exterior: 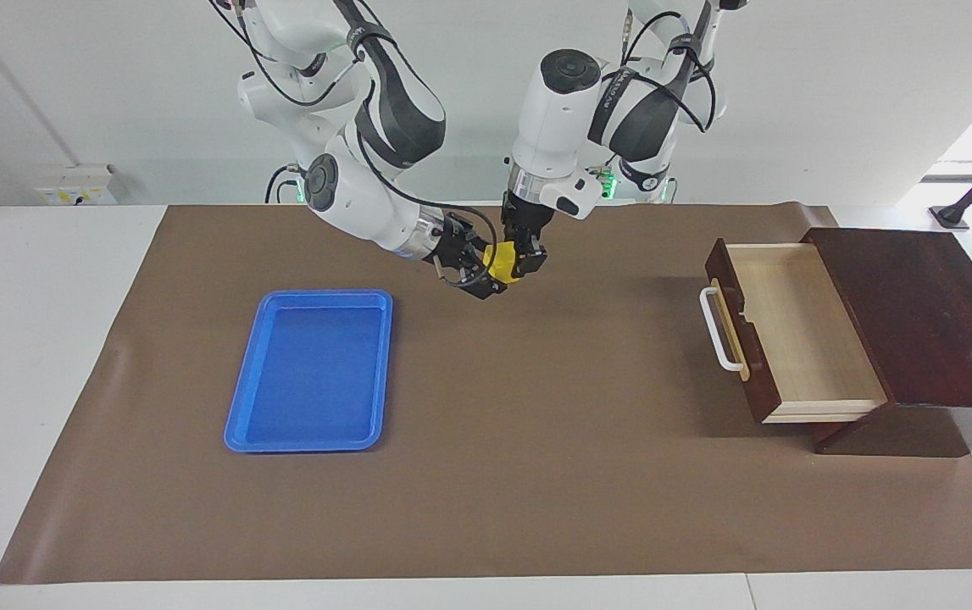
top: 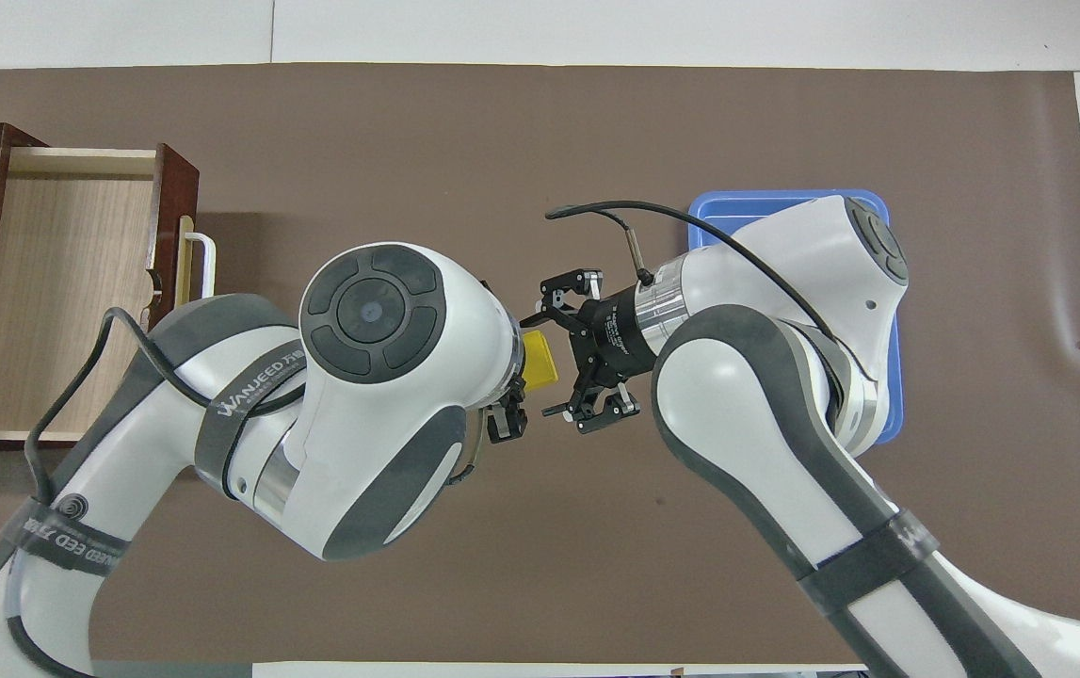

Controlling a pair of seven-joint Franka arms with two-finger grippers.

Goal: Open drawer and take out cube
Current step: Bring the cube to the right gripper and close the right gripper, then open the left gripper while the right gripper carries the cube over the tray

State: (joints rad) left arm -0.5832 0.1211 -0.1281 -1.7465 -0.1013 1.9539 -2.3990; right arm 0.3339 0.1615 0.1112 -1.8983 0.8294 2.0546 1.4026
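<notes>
Nearest the robots, both hands meet in the air over the bare brown mat, about midway along the worktop (exterior: 70,381). The left hand (exterior: 528,254) hangs straight down from its arm and pinches the cube (exterior: 501,261) between its fingers, clear of the mat. The right hand (exterior: 479,273) comes in slantwise from the tray's end, its fingers set to either side of the cube's free half; whether they already press on it I cannot tell, as they sit very close around it without a clear sign of contact.

The step in hand looks like a handover from left to right. To do it well, the right hand should close squarely on two flat faces, not on an edge or corner, and take the part of the cube the left fingers leave free, so the two sets of fingers do not clash. The left hand should let go only once the right grip is firm, then draw straight up and away so it does not drag the cube askew.

Farther from the robots, toward the right arm's end, lies the blue tray (exterior: 240,398), with nothing in it. Toward the left arm's end the drawer (exterior: 799,330) stands pulled well out of its dark box (exterior: 918,313), its pale floor bare.
</notes>
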